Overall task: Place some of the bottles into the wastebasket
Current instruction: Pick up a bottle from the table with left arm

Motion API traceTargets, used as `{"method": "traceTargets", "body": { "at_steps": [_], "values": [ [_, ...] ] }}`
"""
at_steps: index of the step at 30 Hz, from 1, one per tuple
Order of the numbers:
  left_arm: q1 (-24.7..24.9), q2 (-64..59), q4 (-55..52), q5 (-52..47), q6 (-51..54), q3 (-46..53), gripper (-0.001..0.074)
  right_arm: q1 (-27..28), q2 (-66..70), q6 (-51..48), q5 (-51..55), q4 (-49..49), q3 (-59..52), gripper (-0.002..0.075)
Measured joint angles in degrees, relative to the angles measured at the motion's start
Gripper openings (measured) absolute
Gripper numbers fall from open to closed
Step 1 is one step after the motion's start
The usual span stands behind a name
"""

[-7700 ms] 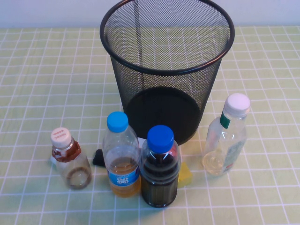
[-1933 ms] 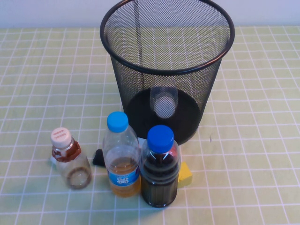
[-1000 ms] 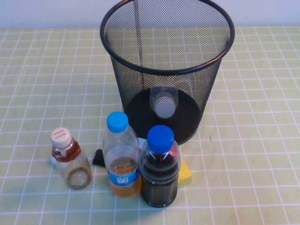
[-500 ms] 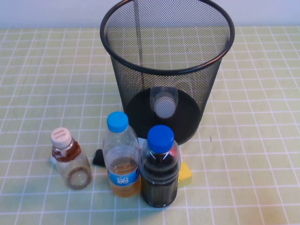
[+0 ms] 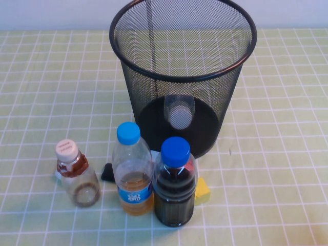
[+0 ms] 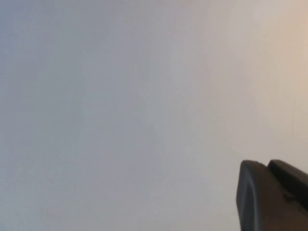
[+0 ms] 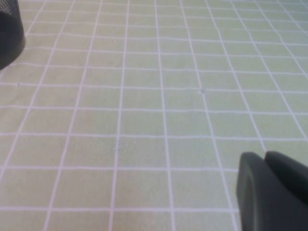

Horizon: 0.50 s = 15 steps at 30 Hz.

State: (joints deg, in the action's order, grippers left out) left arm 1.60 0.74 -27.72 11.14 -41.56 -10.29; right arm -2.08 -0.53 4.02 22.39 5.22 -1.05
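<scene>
Since the earliest frame the taller bottle (image 5: 179, 110) has gone from the table at the right into the wastebasket (image 5: 134, 87); nothing is changing over the last two seconds. It is lying on the solid black base, clear plastic, seen through the mesh with one pale rounded end facing the camera. The wastebasket is standing upright at the back centre: round black wire mesh, rolled rim, flaring toward the top.

The short bottle (image 5: 76, 174) is standing at front left, clear with brownish residue, pale pinkish cap, brown neck wrap. An amber-liquid bottle (image 5: 132, 170) and a dark cola bottle (image 5: 175, 184), both blue-capped, are standing just in front of the basket, close together. A yellow block (image 5: 203, 190) and a small black item (image 5: 108, 172) are partly showing behind them.

A green checked tablecloth (image 5: 277, 154) is covering the table.

Left gripper (image 6: 272, 202) is facing a blank pale surface; right gripper (image 7: 272, 192) is hovering over bare cloth, basket base at the frame corner. Can't tell whether either pincer is open.
</scene>
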Motion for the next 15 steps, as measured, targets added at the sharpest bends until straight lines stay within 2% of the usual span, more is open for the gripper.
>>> {"method": "traceTargets", "body": {
  "at_steps": [6, 11, 15],
  "values": [
    [0.00, -7.63, -12.30, -6.92, -11.64, -13.63, 0.0001, 0.00, 0.00, 0.04, -0.09, -0.03, 0.00, -0.0008],
    [1.70, -18.76, -17.90, -11.52, -12.56, -23.37, 0.0001, 0.00, 0.00, 0.04, -0.09, -0.03, 0.00, -0.0008],
    [5.17, -28.39, -18.96, -20.75, -12.07, -29.67, 0.0001, 0.00, -0.10, 0.04, -0.09, -0.03, -0.07, -0.0008]
  ]
}}
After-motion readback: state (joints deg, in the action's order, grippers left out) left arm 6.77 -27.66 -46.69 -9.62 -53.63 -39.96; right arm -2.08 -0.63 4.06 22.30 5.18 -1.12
